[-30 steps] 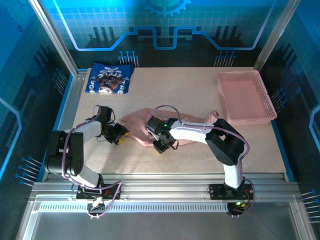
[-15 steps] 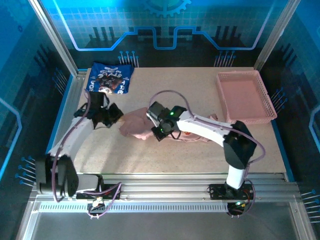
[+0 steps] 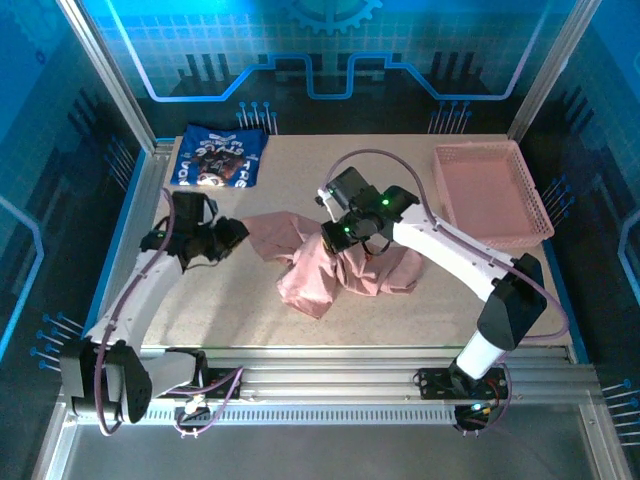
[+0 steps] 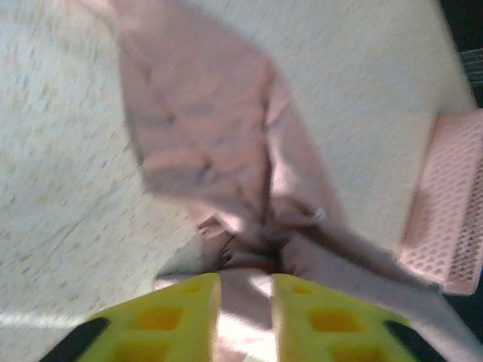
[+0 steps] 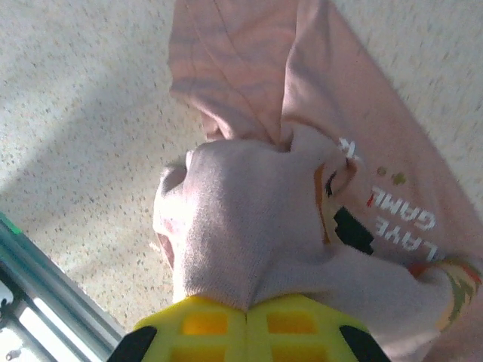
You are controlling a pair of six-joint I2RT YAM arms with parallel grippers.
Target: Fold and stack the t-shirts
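Navy shirt (image 3: 218, 158) lies folded at the far-left corner of the counter (image 3: 250, 310), so that one looks done. Pink shirt (image 3: 335, 275) is mid-counter, bunched, unfolded and not stacked, so most of the work is left. Left pincer (image 4: 245, 285) is partly open with nothing between its fingers. Right pincer (image 5: 245, 313) is closed on a pink bunch and holds it raised, the rest draping down. There is bare counter in front of and left of the pink shirt for spreading. Basket (image 3: 490, 195) sits far right, near the cloth's right side. Frame rail (image 3: 350, 360) runs along the near edge.
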